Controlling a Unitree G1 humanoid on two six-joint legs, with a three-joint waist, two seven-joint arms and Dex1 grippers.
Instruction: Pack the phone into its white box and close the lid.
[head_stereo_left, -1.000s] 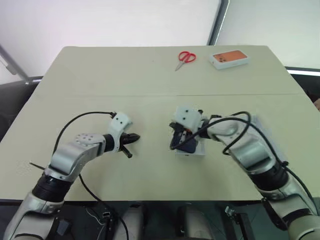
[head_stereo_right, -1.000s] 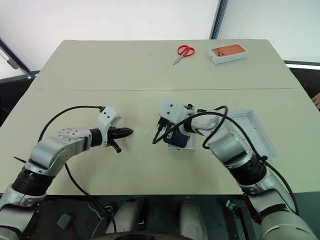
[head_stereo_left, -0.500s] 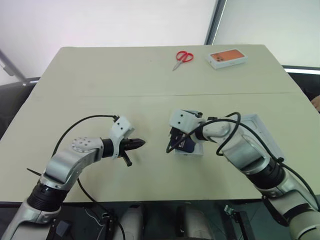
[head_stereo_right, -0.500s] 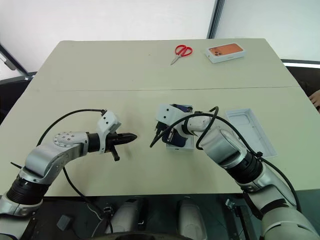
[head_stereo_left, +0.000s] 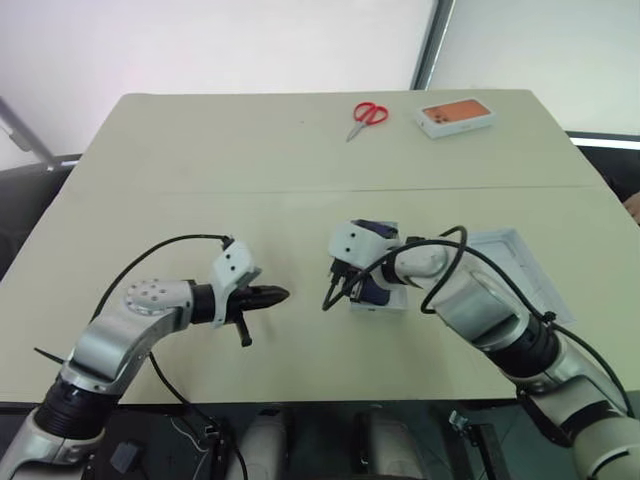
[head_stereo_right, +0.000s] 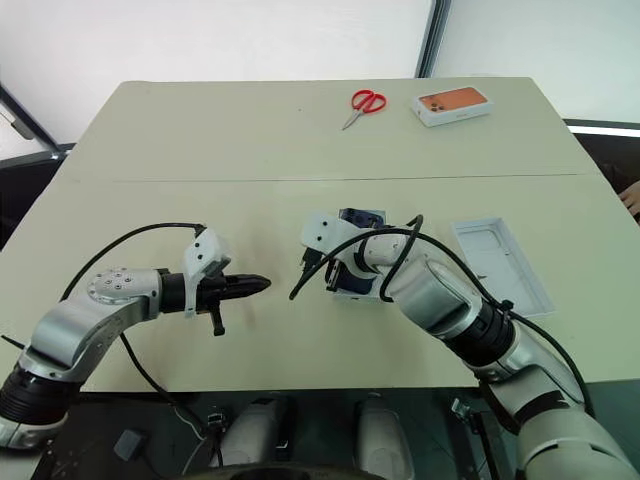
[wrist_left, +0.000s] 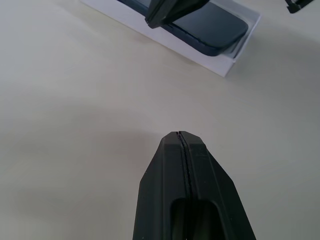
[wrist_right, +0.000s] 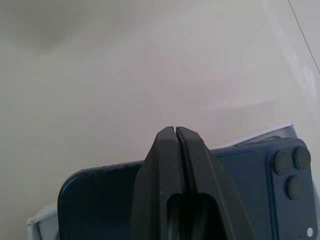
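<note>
The dark navy phone (wrist_left: 212, 29) lies in the white box (wrist_left: 202, 59) near the table's middle (head_stereo_right: 362, 285), its camera cluster (wrist_right: 290, 172) facing up. My right gripper (wrist_right: 175, 129) is shut, and its tips rest on or just over the phone's upper face near the middle of one long side. My left gripper (head_stereo_left: 281, 294) is shut and empty. It hovers low over the bare table to the left of the box, pointing at it. The lid (head_stereo_right: 500, 262), a shallow white shell, lies open side up to the right of the box.
Red scissors (head_stereo_left: 368, 114) and a white box with an orange phone picture (head_stereo_left: 457, 116) lie at the table's far edge. My right arm's black cable (head_stereo_right: 420, 240) loops over the packed box. A seam (head_stereo_left: 200, 190) crosses the tabletop.
My left gripper has moved a little toward the table's near edge, staying shut. My right wrist has turned to the left over the phone, uncovering its far end. The camera has shifted slightly.
</note>
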